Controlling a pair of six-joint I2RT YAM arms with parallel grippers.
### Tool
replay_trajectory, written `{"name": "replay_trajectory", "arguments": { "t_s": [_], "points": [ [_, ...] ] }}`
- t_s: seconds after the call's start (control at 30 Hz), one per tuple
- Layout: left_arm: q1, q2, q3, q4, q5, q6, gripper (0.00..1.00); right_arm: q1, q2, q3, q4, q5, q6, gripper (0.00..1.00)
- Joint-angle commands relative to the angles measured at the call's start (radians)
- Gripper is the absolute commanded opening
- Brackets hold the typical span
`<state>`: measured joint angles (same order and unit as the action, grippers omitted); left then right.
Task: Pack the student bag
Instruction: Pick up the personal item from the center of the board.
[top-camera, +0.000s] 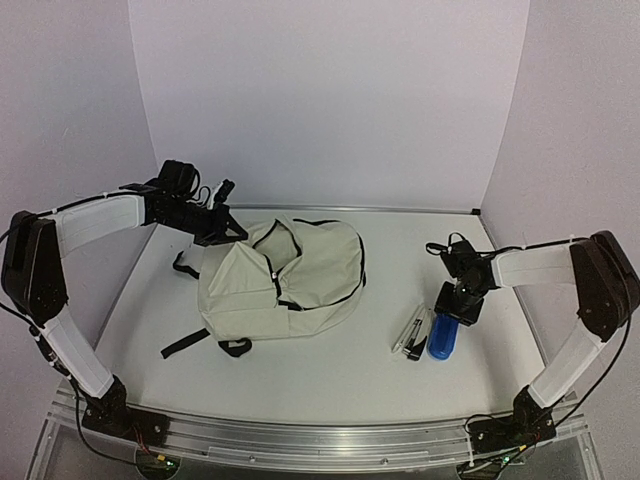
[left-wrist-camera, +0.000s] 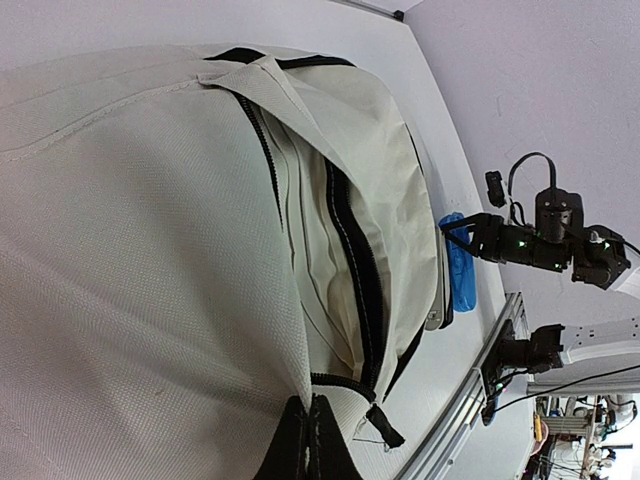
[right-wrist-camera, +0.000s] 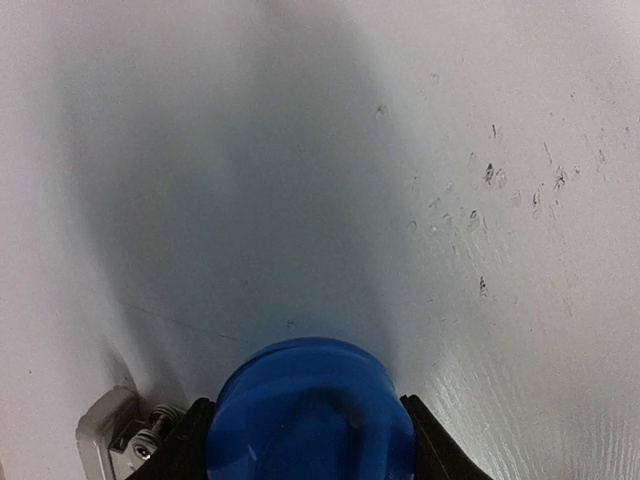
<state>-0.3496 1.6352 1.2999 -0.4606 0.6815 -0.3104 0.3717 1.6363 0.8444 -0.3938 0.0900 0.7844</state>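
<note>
Top view: both arm bases sit on metal rail at the near edge, white table beyond. Student bag lies flat left of centre, cream fabric, black straps trailing toward the near left, main zip open and front flap folded back. Left gripper is at the bag's far-left edge, jaws closed tight, touching the fabric. Right gripper points down over the far end of a blue cylinder on the right side of the table, well apart from the bag. A grey stapler-like item lies just beside the cylinder, on its left.

Left wrist view: left gripper fingertips pressed together with a thin edge of cream cloth pinched between them, so it has hold of the student bag. Bag fills most of the frame; black zipper runs along the open mouth. Blue cylinder visible past the bag with the right arm above it.

Right wrist view: right gripper straddles the blue cylinder, roughly half open, black fingers snug on both sides, no gap visible. Cylinder rests on the table. Grey stapler-like item at lower left, just beside the left finger.
</note>
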Motion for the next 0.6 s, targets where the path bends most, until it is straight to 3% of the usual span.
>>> {"name": "replay_trajectory", "arguments": {
  "t_s": [0.0, 0.13, 0.37, 0.57],
  "points": [
    [0.0, -0.073, 0.007, 0.066, 0.08, 0.018, 0.0, 0.004, -0.013, 0.017, 0.007, 0.03, -0.006, 0.4],
    [0.0, -0.076, 0.004, 0.074, 0.099, 0.019, 0.0, 0.003, -0.088, 0.041, -0.018, 0.027, -0.025, 0.33],
    [0.0, -0.075, -0.005, 0.104, 0.168, 0.007, 0.0, 0.04, -0.257, 0.17, -0.051, -0.024, -0.083, 0.31],
    [0.0, -0.075, -0.008, 0.115, 0.187, -0.001, 0.0, 0.209, -0.194, 0.412, -0.062, 0.015, -0.073, 0.29]
  ]
}}
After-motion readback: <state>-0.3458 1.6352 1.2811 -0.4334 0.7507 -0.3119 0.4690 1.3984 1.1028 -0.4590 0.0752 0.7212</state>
